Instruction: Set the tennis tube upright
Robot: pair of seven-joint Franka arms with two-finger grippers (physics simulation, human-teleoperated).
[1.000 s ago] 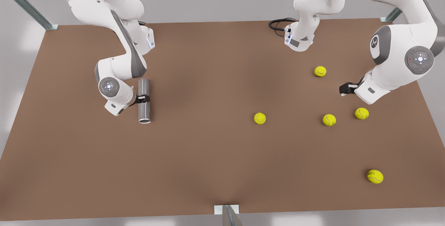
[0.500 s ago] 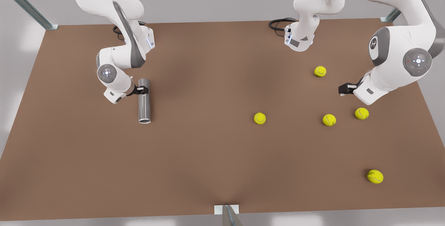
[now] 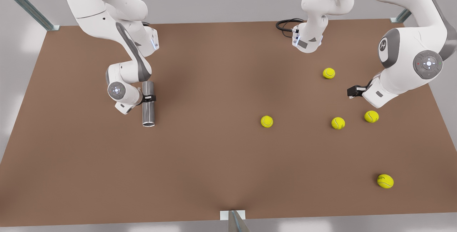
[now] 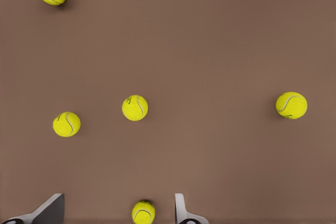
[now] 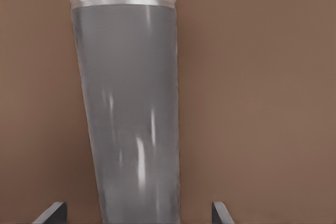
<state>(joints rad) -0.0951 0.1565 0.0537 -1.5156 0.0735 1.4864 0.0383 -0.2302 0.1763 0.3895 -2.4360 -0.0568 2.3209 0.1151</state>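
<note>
The right gripper (image 3: 149,99) has slid along the tennis tube (image 3: 148,103) toward its middle since half a second ago, back near where it was a second ago; the tube itself has not shifted. It lies flat on the table (image 3: 214,153) at the front view's left, rim end toward the camera. The fingers (image 5: 52,212) stand spread to either side of the tube, not pinching it; a close off-centre could let the smooth cylinder roll or tip out during the lift. The left gripper (image 3: 351,92) waits open above the balls (image 4: 135,107), well away.
</note>
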